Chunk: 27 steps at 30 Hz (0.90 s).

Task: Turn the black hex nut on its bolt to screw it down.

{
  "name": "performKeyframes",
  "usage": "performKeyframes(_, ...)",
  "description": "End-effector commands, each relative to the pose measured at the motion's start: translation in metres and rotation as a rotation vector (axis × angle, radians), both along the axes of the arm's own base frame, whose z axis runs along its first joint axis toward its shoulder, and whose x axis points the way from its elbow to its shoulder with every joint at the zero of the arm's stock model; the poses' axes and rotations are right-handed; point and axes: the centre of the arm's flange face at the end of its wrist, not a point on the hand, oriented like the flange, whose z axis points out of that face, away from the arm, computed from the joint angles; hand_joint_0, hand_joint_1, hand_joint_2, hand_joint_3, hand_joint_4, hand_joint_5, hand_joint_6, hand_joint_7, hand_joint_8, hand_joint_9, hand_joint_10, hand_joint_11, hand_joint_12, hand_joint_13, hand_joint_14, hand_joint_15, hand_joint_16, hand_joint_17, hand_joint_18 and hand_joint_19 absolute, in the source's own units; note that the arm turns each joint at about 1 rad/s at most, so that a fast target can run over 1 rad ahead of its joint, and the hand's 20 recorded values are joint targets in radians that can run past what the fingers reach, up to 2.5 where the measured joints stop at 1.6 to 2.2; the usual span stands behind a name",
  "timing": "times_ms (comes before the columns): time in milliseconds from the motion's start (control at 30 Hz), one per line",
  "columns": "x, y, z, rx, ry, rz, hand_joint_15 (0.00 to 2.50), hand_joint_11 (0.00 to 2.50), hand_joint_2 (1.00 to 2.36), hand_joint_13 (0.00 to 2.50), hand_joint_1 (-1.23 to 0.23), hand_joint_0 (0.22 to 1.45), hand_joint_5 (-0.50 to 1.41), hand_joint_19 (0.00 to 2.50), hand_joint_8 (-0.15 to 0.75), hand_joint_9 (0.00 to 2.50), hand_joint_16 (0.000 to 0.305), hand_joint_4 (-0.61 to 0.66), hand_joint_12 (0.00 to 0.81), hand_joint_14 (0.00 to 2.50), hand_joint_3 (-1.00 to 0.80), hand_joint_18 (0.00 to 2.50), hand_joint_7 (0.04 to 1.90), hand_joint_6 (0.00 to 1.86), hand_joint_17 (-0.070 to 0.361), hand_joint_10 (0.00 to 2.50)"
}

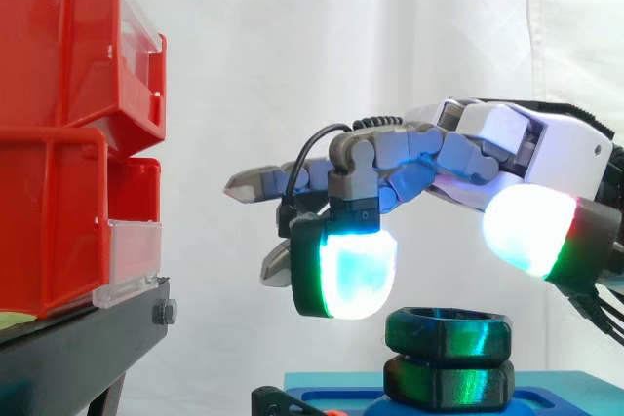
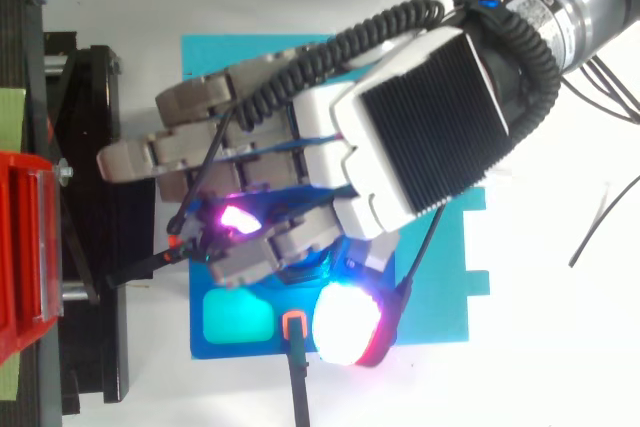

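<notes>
Black hex nut (image 1: 448,332) sat ungripped; my hand (image 1: 546,158) hovered just above it, fingers partly curled; approach step, I judged; next: lower, pinch, twist.

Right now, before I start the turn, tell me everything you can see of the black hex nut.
The black hex nut is a glossy, plastic-looking hexagon whose flat side faces reflect green and cyan glow. It sits level, stacked just above a matching black hex piece on the blue base. The hand hovers over it, partly open. One glowing fingertip hangs close beside it, towards the side view's left, apparently not touching it.
</notes>
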Motion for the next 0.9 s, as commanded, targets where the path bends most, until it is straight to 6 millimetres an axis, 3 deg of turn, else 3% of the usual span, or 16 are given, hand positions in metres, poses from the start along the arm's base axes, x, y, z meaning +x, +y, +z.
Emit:
performKeyframes(0,0.004,0.016,0.002,0.007,-0.003,0.007,0.00,0.03,1.00,0.50,-0.03,0.46,-0.03,0.56,0.213,0.88,0.053,0.15,0.347,0.00,-0.50,0.57,1.43,0.50,0.118,0.00)
performKeyframes(100,0.007,0.034,0.000,0.018,0.007,0.004,0.00,0.02,1.00,0.50,-0.04,0.46,-0.03,0.57,0.215,0.88,0.052,0.15,0.347,0.00,-0.50,0.57,1.43,0.50,0.118,0.00)
performKeyframes(367,0.010,0.050,-0.002,0.027,0.022,-0.016,0.00,0.03,1.00,0.50,-0.04,0.47,-0.03,0.56,0.213,0.88,0.052,0.14,0.346,0.00,-0.50,0.57,1.43,0.50,0.117,0.00)
performKeyframes(867,0.002,0.038,-0.016,0.027,0.059,-0.032,0.00,0.03,1.00,0.50,-0.04,0.47,-0.02,0.56,0.212,0.89,0.052,0.12,0.342,0.00,-0.50,0.57,1.47,0.50,0.117,0.00)
